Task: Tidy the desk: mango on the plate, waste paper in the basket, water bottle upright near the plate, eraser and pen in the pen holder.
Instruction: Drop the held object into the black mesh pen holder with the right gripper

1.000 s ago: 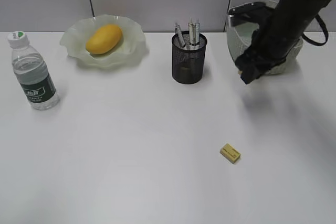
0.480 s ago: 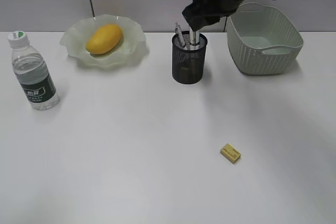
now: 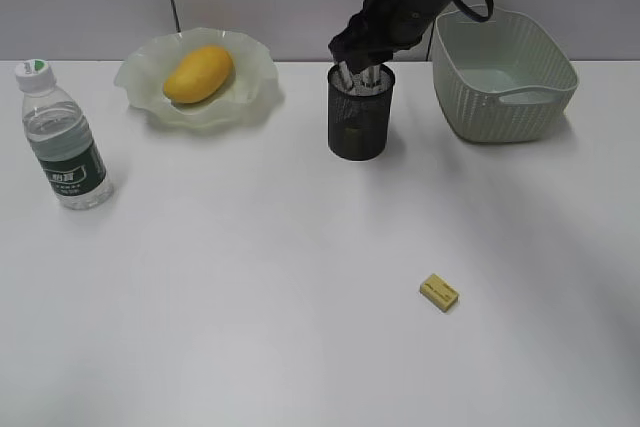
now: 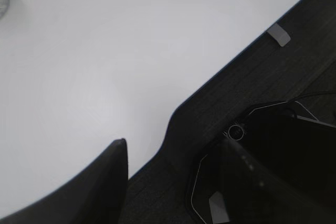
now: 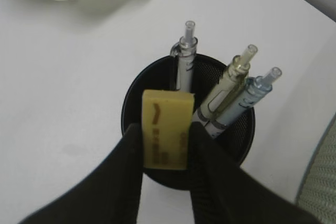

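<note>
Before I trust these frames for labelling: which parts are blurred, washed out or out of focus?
Exterior view: the right hand and arm smear with motion over the pen holder; the desk is evenly lit, with soft shadows. Right wrist view: the eraser is sharp, the fingers soft. Left wrist view: the fingers are dark and defocused.

eraser [image 5: 165, 136]: brown print, unreadable | water bottle [image 3: 66, 141] label: illegible

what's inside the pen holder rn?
Three pens stand in the pen holder, leaning on its rim. The right gripper holds a yellow eraser over the opening, not released. The eraser and fingers cover the holder's bottom.
</note>
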`<state>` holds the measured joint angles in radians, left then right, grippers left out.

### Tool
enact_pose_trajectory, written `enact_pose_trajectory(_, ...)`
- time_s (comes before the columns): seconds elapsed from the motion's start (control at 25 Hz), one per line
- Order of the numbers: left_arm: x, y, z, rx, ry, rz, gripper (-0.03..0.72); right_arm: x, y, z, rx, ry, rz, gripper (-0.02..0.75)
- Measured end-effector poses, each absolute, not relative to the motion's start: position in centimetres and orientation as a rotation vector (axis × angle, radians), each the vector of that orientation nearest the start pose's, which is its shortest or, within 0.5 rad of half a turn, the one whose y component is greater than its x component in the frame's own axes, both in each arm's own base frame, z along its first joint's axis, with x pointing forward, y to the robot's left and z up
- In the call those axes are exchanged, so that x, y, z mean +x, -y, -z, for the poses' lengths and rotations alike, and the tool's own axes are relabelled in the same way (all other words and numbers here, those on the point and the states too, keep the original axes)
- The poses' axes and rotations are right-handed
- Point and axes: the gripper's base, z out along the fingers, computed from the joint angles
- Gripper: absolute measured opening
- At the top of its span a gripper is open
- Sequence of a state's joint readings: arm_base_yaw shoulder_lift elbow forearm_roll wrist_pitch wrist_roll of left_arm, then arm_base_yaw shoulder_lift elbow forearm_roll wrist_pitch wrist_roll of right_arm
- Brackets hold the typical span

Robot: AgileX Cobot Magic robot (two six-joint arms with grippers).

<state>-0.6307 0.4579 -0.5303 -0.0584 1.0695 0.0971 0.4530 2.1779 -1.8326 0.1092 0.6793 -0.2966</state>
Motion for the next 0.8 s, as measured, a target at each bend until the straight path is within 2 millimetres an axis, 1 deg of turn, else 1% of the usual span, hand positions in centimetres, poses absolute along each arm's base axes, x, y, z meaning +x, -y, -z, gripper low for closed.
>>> enact_pose_trajectory(0.16, 4.9, 4.1, -27.2, 0.879, -2.344, 0.3, 0.427, 44.9, -22.5, -20.3, -0.805, -2.381, -0.188, 0.216)
enact_pose_trajectory(0.2, 4.9, 4.1, -27.2, 0.879, -2.344, 0.3, 0.427, 45.0, -22.5, -20.1, -0.797, -2.387, -0.191, 0.228)
enact_pose_trajectory(0.24, 4.9, 4.1, -27.2, 0.879, -2.344, 0.3, 0.427, 45.0, -22.5, -20.0, -0.794, -2.39, -0.192, 0.261)
enact_pose_trajectory(0.4, 4.9, 4.1, -27.2, 0.878, -2.344, 0.3, 0.427, 45.1, -22.5, -20.0, -0.787, -2.389, -0.194, 0.505)
enact_pose_trajectory(0.48, 4.9, 4.1, -27.2, 0.878, -2.344, 0.3, 0.427, 45.1, -22.6, -20.1, -0.788, -2.392, -0.194, 0.561)
enact_pose_trajectory(0.64, 4.9, 4.1, -27.2, 0.878, -2.344, 0.3, 0.427, 44.8, -22.5, -20.4, -0.806, -2.436, -0.194, 0.573)
enact_pose_trajectory(0.8, 4.9, 4.1, -27.2, 0.878, -2.344, 0.3, 0.427, 44.5, -22.4, -21.6, -0.84, -2.499, -0.194, 0.573)
